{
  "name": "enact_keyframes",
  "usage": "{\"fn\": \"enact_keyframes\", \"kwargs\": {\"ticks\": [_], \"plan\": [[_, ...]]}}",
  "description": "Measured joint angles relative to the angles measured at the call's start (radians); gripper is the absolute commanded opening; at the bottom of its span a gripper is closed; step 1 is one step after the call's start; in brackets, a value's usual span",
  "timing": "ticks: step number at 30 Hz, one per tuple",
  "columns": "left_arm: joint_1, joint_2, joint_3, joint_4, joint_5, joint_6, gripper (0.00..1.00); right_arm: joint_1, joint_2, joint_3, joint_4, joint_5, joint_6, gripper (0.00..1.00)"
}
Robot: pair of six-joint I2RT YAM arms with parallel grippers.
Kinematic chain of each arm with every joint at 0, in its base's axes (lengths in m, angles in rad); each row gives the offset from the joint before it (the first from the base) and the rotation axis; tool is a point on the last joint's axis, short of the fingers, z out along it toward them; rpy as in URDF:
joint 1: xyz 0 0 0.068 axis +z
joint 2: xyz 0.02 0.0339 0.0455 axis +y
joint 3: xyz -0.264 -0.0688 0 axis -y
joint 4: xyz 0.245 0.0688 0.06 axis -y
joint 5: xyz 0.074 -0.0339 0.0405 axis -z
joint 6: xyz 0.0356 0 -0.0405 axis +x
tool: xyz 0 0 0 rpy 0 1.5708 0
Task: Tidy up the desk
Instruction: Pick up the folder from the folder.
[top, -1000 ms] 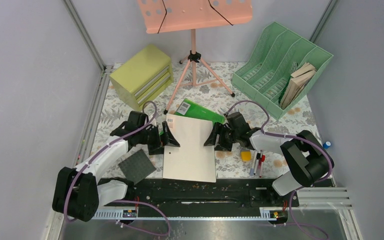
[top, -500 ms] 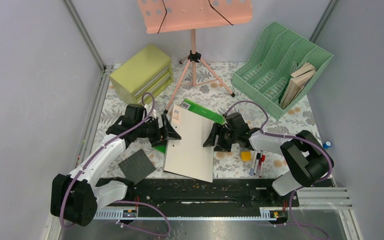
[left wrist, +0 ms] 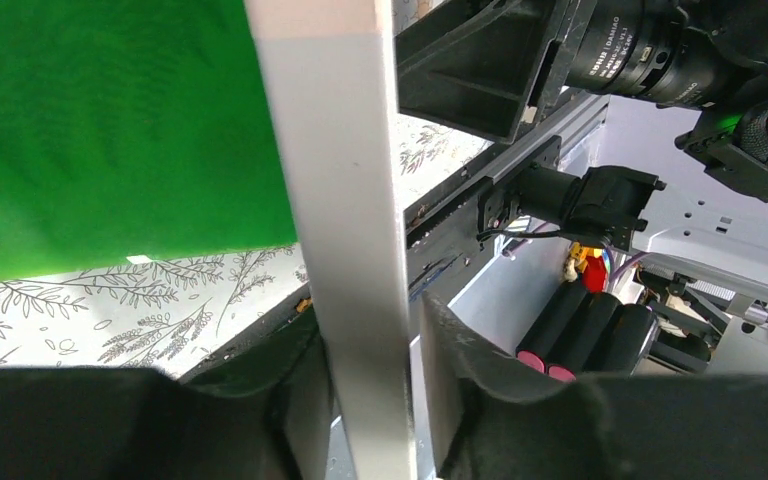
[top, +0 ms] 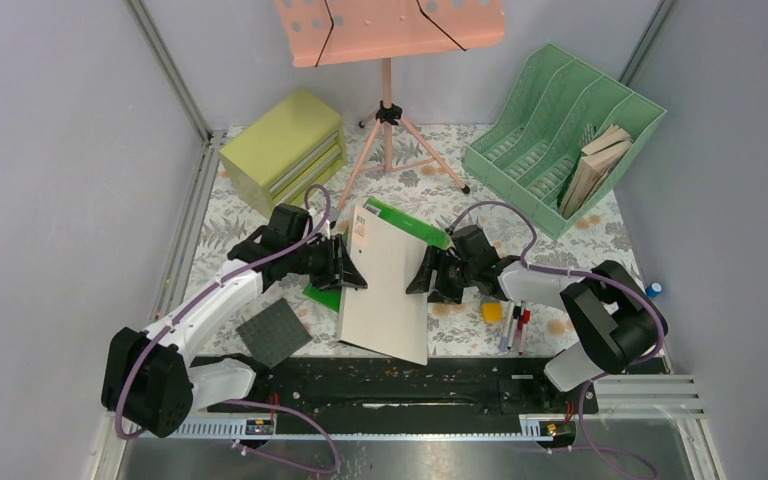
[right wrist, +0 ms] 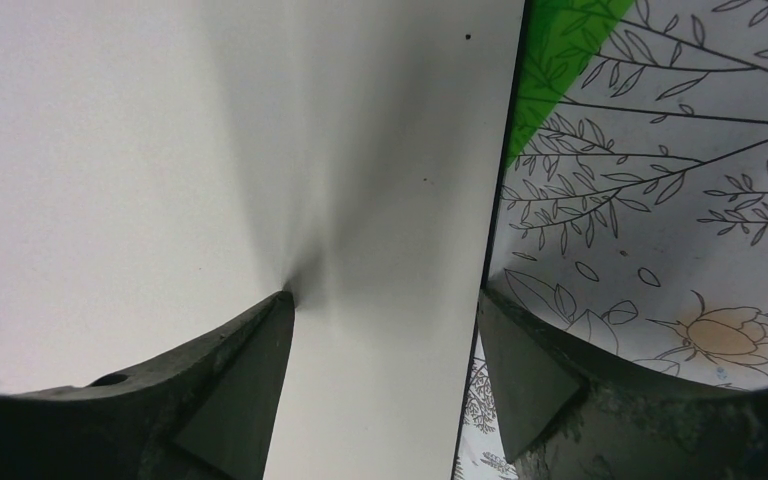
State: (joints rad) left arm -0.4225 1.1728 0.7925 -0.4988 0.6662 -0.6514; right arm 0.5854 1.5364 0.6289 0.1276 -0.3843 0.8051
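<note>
**Bracketing a tilted white book at mid-desk**

The desk (top: 600,235), a flat whitish top printed with grey-green ferns and small orange flowers, is seen filling the floor of the cell, with metal rails along its edges. A pink music stand (top: 388,30) on a tripod is placed at the far edge. A mint-green slotted file organizer (top: 530,150) is set at the far right, with tan books (top: 592,165) leaned in its end compartment. An olive-yellow drawer cabinet (top: 285,150) is set at the far left.

At the centre a white book (top: 388,290), smooth-faced and barcoded at its far corner, is held tilted, its left edge raised. A green book (top: 410,222) is partly covered by it.

The left gripper (top: 345,270) is set against the book's raised edge. In the left wrist view the pale edge is framed by both black fingers (left wrist: 450,340), a thin gap showing on one side; whether it is clamped cannot be told. The right gripper (top: 423,272) is spread wide: one finger (right wrist: 240,380) is pressed to the white cover, the other sits past the book's edge over the print.

A dark grey square pad (top: 273,332) lies beside the left arm. Pens (top: 515,328) and a small yellow block (top: 492,311) lie near the right arm.
</note>
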Motion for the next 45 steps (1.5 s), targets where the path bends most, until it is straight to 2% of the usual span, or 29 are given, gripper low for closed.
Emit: {"fn": "enact_keyframes", "kwargs": {"ticks": [7,16,22,26,34,45], "plan": [[-0.005,0.003,0.000,-0.002,-0.008,0.013,0.14,0.000,-0.003,-0.007,0.013,-0.003,0.000,0.76],[-0.013,-0.005,0.000,-0.003,0.008,0.020,0.07,0.002,-0.086,-0.107,0.089,-0.003,0.001,0.79],[-0.016,-0.050,0.006,-0.025,0.010,0.043,0.05,0.003,-0.144,-0.133,0.102,-0.042,-0.004,0.83],[-0.015,-0.103,0.028,-0.063,0.009,0.072,0.05,0.004,-0.256,-0.131,0.080,-0.063,-0.023,0.87],[0.010,-0.222,0.051,-0.088,0.013,0.088,0.05,0.007,-0.492,0.049,-0.222,-0.022,-0.168,0.99],[0.039,-0.374,0.048,-0.130,0.066,0.102,0.05,-0.008,-0.688,0.116,-0.573,0.108,-0.296,0.99]]}}
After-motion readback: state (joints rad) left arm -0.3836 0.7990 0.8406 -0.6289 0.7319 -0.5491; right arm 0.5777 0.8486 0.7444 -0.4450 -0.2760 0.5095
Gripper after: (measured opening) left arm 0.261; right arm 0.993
